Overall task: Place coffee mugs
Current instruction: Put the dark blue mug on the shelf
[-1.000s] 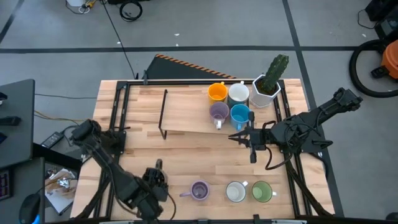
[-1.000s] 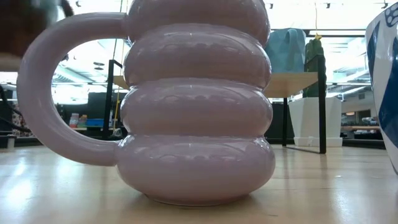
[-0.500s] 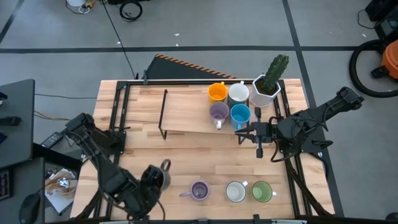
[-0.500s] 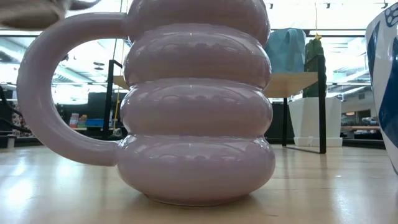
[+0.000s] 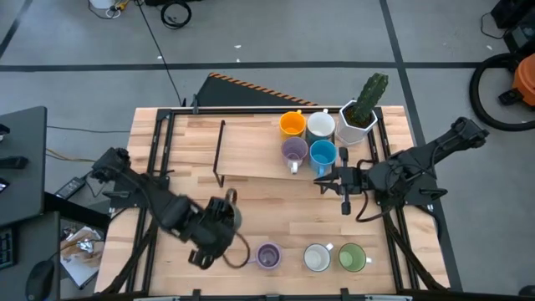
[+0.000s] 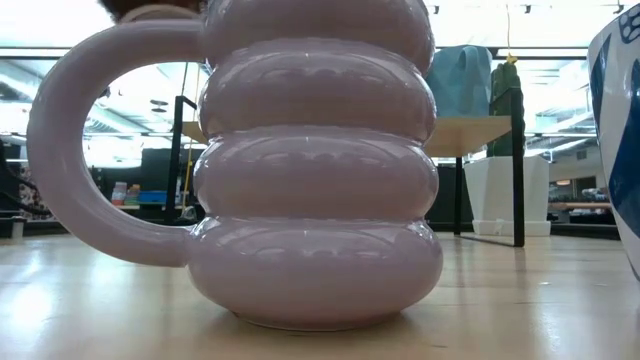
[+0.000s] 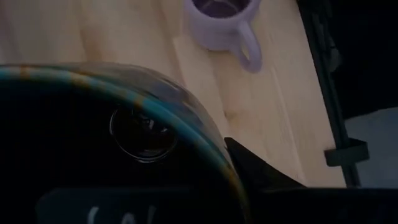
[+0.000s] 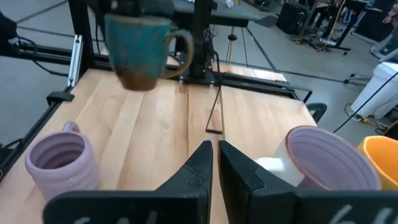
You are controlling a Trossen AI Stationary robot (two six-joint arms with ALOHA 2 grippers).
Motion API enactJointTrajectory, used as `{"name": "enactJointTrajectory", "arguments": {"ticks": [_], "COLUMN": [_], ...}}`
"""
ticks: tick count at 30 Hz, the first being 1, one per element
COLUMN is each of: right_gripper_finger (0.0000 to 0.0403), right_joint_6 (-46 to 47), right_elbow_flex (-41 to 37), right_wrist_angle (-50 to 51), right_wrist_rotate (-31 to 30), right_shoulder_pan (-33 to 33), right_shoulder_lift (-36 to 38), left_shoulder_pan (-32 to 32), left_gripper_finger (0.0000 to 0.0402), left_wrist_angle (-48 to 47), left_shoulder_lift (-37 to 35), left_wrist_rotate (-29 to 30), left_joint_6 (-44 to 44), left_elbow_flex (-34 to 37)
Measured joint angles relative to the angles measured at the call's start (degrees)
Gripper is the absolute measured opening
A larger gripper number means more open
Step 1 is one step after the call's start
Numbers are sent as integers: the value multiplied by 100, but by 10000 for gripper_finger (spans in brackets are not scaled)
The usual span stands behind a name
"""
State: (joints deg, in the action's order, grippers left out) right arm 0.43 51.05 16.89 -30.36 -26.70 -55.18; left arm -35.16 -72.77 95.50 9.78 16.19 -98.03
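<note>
High view: left gripper (image 5: 219, 227) carries the dark mug (image 5: 226, 219) over the table's near half, just beside the lavender mug (image 5: 267, 256) that starts the front row with a white mug (image 5: 317, 257) and green mug (image 5: 352, 257); probably headed for the far side. Right gripper (image 5: 343, 186) waits beside the blue mug (image 5: 323, 154).

Low view: the ribbed lavender mug, resting on the table.

Left wrist view: fingers clamp the dark mug's rim.

Right wrist view: fingers pressed together, empty.

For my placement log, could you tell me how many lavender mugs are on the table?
2. One lavender mug sits in the far cluster beside the blue mug; the other lavender mug is in the near row, by the left gripper.
</note>
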Motion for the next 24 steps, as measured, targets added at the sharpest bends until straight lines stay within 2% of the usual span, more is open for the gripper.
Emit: {"name": "enactJointTrajectory", "arguments": {"ticks": [6, 12, 17, 21, 24], "right_gripper_finger": [32, 32, 32, 32, 32], "right_joint_6": [-20, -44, -52, -57, -60], "right_elbow_flex": [-1, -2, -2, -2, -1], "right_wrist_angle": [-3, -27, -49, -42, -51], "right_wrist_rotate": [-3, -138, -168, -163, -173], "right_shoulder_pan": [-7, -7, -11, -85, -142], "right_shoulder_lift": [-96, -69, -66, -11, 13], "left_shoulder_pan": [939, 2399, 3350, 3809, 4091], "left_gripper_finger": [38, 38, 38, 38, 38], "left_wrist_angle": [-803, -1012, -1300, -1123, -1046], "left_shoulder_lift": [0, -6, 10, 17, 15], "left_wrist_rotate": [-327, -496, -961, -1123, -1242], "left_joint_6": [-728, -1537, -3043, -4709, -5466], "left_elbow_flex": [-855, -1492, -1480, -1315, -1195]}}
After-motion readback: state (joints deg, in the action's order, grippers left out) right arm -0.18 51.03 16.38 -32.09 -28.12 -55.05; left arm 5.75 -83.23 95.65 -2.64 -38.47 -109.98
